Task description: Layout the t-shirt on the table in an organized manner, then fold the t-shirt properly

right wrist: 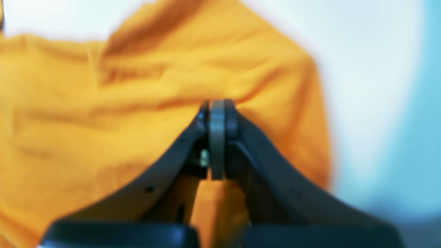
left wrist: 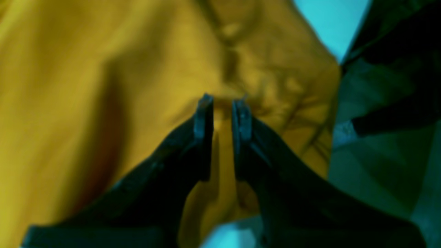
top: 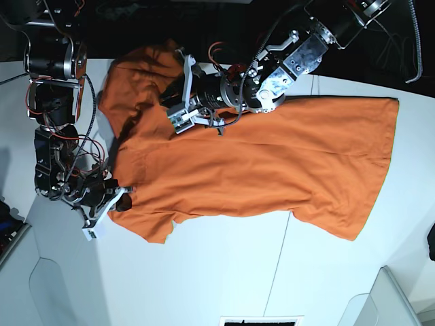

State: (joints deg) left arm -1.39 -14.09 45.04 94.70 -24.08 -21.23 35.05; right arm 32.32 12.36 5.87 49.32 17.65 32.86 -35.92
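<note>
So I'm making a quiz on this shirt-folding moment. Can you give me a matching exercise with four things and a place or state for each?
Things:
1. left gripper
2. right gripper
3. t-shirt
4. table

Places or states:
A. white, with a thin dark seam
B. spread out sideways, orange, one end bunched
C. pinching cloth at the shirt's near corner in the base view
D. part open above the shirt near the bunched far end

Pairs: 1-D, 2-C, 3-B, 4-A

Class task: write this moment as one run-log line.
orange fabric t-shirt: spread on white table | left gripper: part open above shirt | right gripper: shut on shirt edge
</note>
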